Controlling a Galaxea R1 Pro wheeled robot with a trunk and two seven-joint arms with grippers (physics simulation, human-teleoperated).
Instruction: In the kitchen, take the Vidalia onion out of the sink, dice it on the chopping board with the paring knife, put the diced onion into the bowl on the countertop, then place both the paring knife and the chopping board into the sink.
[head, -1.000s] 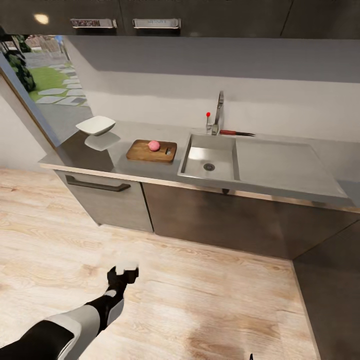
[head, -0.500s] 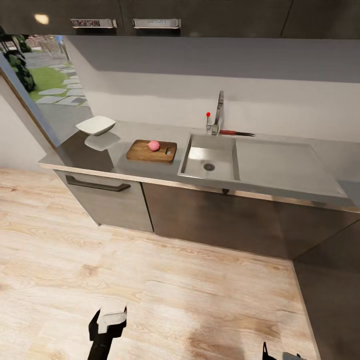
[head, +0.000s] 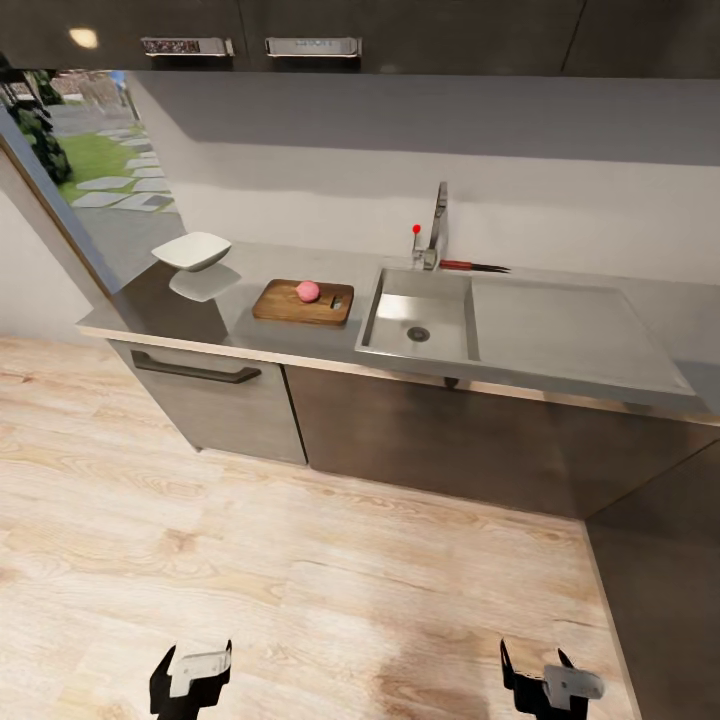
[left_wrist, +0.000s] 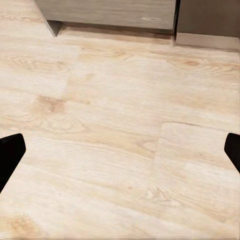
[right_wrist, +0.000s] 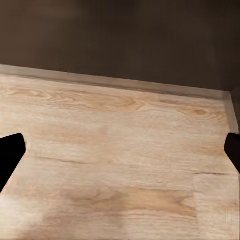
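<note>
Your left arm has dropped from its raised reach; the left gripper (head: 192, 672) and right gripper (head: 547, 685) now hang low over the pale wood floor (head: 300, 560), both spread wide and empty. The small pinkish-red onion (head: 308, 291) sits on the dark brown wooden board (head: 280, 305); the red-handled knife (head: 470, 266) lies behind the steel sink (head: 415, 300). Dicing comes next, and nothing blocks your approach.

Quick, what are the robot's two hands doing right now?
Left gripper: open, holding nothing, over the wooden floor.
Right gripper: open, holding nothing.

Home kitchen, simulated.
Steel sink (head: 418, 330) with faucet (head: 437, 222) set in a grey countertop (head: 250, 330) over dark cabinets (head: 400, 430); wall cupboards (head: 300, 30) above, wood-plank floor (head: 300, 580), garden window (head: 80, 160) at the countertop's left end.
</note>
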